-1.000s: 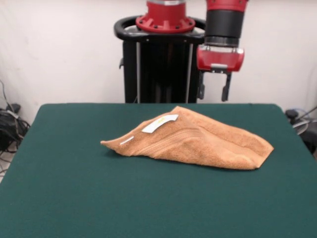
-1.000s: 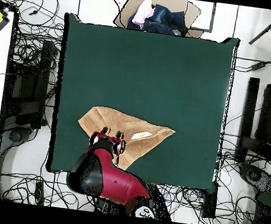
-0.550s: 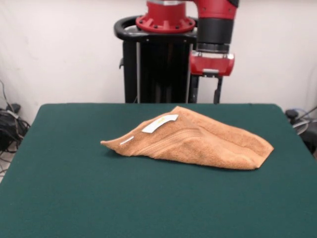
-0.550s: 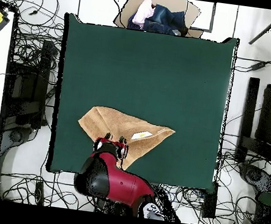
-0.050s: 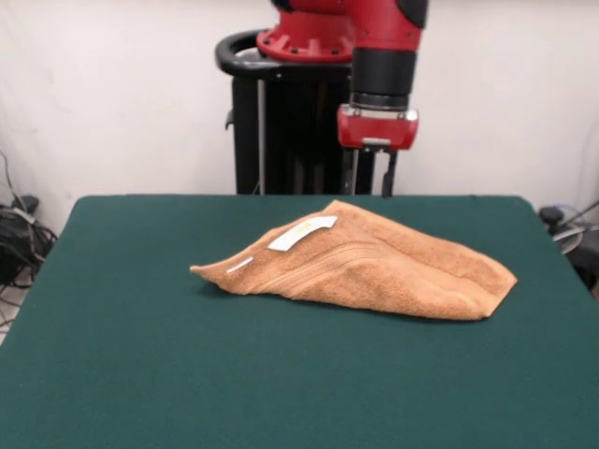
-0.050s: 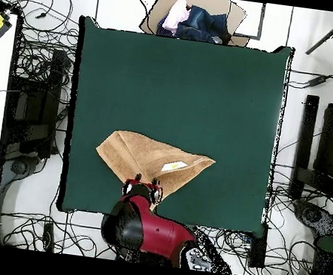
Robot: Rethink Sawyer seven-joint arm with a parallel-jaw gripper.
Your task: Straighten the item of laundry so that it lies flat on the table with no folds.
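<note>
Towel [image 5: 374, 267]: folded over, label up, lies near table [image 5: 140, 374] far edge, so you've a fold to undo.
Gripper [image 5: 371, 182]: fingers spread, empty, hangs above towel's back edge, w/ room to drop.

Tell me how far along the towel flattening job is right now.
Nothing looks done yet: the towel lies folded over itself in a rough triangle on the table, with its white label showing on top. In hand: the robot's hand hangs empty and open above the towel's far edge, not touching it. Left: grasp the folded-over layer, pull it open and spread the towel flat.
</note>
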